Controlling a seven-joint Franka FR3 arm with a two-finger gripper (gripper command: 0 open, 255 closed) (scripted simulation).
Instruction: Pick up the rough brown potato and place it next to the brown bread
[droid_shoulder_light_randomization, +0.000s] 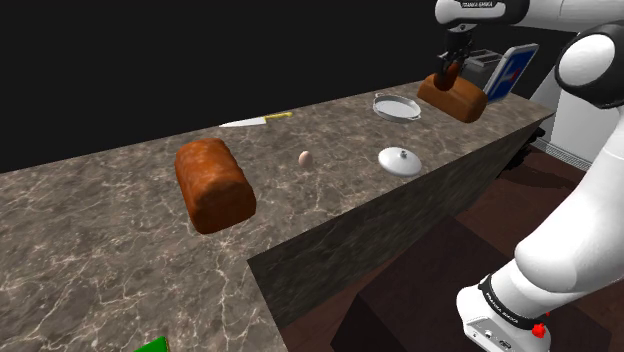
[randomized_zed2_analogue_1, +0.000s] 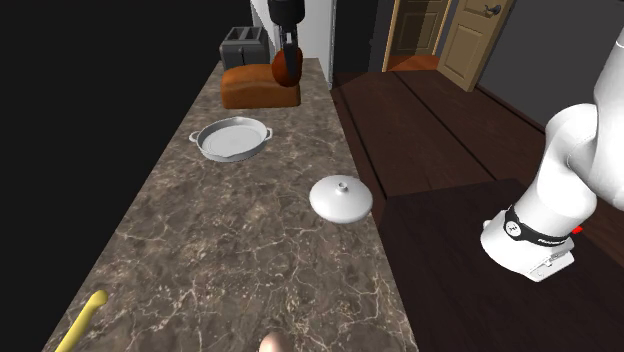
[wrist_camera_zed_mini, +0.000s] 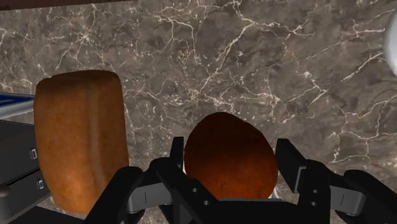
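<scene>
A reddish-brown potato (wrist_camera_zed_mini: 229, 158) sits between my black fingers (wrist_camera_zed_mini: 177, 156), which clasp it on both sides. My gripper (droid_shoulder_light_randomization: 450, 68) hangs well above the marble counter (droid_shoulder_light_randomization: 120, 230) at its far end, right beside a brown bread loaf (droid_shoulder_light_randomization: 455, 98). From the second exterior view the potato (randomized_zed2_analogue_1: 285, 65) and the gripper (randomized_zed2_analogue_1: 287, 62) are over the right end of that loaf (randomized_zed2_analogue_1: 258, 88). Through the wrist camera the loaf (wrist_camera_zed_mini: 81, 137) lies close alongside the potato. A second, darker loaf (droid_shoulder_light_randomization: 212, 183) lies mid-counter, far from the gripper.
A toaster (randomized_zed2_analogue_1: 243, 45) stands behind the far loaf, with a blue and white box (droid_shoulder_light_randomization: 510, 70) beside it. A shallow metal pan (randomized_zed2_analogue_1: 232, 137), a white lid (randomized_zed2_analogue_1: 341, 196), an egg (droid_shoulder_light_randomization: 304, 158) and a yellow-handled knife (droid_shoulder_light_randomization: 256, 121) lie along the counter. The counter edge drops to dark floor.
</scene>
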